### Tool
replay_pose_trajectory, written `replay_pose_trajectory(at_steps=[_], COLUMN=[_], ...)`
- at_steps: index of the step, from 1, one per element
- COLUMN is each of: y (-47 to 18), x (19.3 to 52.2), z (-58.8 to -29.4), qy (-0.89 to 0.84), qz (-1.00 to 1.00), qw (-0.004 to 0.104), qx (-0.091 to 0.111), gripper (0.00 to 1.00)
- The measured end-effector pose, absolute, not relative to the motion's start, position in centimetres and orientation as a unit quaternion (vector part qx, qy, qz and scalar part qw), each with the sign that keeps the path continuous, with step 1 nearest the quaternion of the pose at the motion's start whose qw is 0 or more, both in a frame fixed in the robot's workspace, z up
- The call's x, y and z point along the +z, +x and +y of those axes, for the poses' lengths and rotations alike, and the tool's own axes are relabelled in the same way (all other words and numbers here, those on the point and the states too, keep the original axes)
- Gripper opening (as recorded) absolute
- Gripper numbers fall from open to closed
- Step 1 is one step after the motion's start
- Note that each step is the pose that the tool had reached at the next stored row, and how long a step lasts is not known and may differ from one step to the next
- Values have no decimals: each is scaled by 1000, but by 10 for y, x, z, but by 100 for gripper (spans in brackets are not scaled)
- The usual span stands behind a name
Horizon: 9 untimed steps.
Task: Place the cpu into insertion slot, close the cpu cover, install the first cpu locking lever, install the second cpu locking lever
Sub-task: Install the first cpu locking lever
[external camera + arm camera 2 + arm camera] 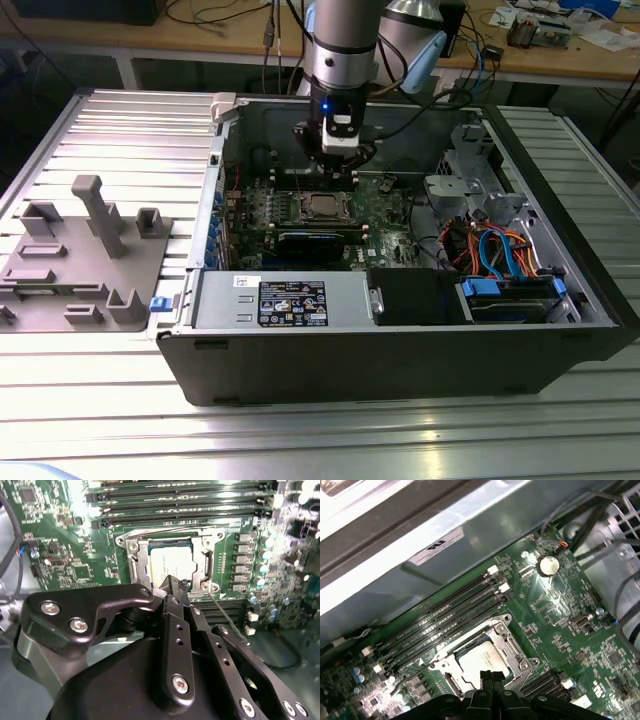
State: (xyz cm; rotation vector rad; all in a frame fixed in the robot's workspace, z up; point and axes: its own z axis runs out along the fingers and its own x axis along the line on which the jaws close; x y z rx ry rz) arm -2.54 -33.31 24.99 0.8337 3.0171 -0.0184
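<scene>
The cpu [172, 562] [482, 661], a silver-grey square, lies in the insertion slot [322, 206] of the green motherboard [75, 555] [560, 610]. The cpu cover [136, 555] [512, 642] lies flat around it, its window framing the chip. One thin wire locking lever [227, 617] runs slanted off the socket's corner; another [165, 529] lies along the socket's edge beside the memory slots. My gripper [175, 584] [487, 676] [335, 168] is shut with nothing in it. Its tips hover just over the socket's edge, hiding that side of the chip.
Long memory slots [190, 500] [445, 612] run beside the socket. The case's metal wall [445, 540] is close behind them. In the exterior view a power supply [290, 300] sits in front, a drive cage with cables [500, 260] to the right, a grey fixture tray [80, 250] to the left.
</scene>
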Motion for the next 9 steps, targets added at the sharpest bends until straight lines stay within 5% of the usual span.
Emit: replay_pose_trajectory(at_steps=[9], y=[-25], x=[250], z=[-333], qy=[215], qz=[977], qw=[6], qx=[-6], gripper=[11])
